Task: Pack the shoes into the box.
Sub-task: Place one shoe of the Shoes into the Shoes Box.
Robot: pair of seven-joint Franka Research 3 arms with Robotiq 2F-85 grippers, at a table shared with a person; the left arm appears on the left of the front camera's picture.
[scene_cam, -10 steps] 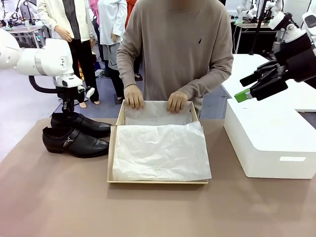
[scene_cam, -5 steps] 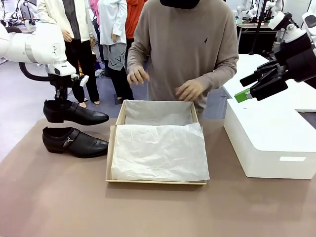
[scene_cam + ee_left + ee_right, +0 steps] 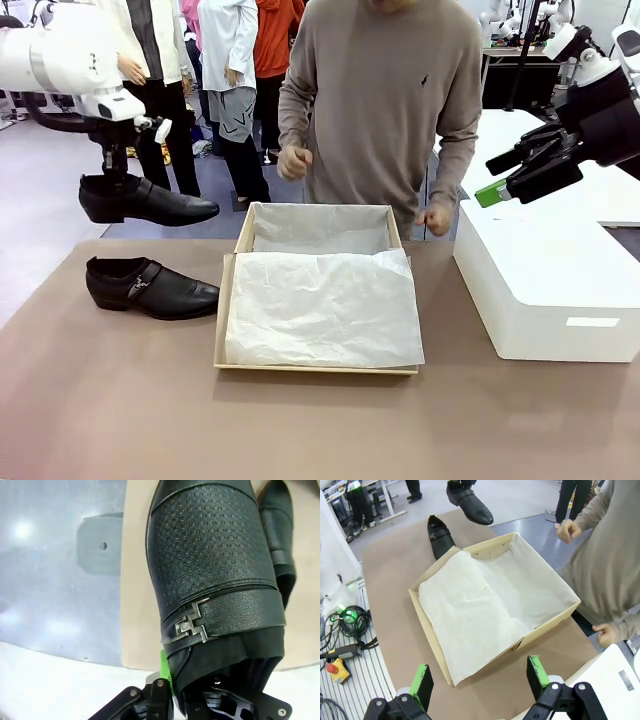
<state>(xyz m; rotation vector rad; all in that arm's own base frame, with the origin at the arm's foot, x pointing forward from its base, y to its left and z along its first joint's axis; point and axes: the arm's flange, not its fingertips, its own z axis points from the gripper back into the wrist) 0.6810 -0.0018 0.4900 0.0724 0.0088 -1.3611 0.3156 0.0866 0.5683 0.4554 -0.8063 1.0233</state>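
A brown table point(image 3: 120, 400) fronts a room where people point(image 3: 375, 110) stand. On it the cardboard box point(image 3: 229, 300) lies open, lined with white tissue paper point(image 3: 320, 310). A white box point(image 3: 540, 290) sits at its three o'clock. One shoe point(image 3: 150, 287) rests at the cardboard box's nine o'clock. The left gripper point(image 3: 113, 172) clamps the second shoe point(image 3: 150, 203) by the heel, aloft at ten o'clock. The right gripper point(image 3: 490, 180) has its fingers spread wide.

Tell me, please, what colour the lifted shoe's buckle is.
Silver; the buckle shows best in the left wrist view.
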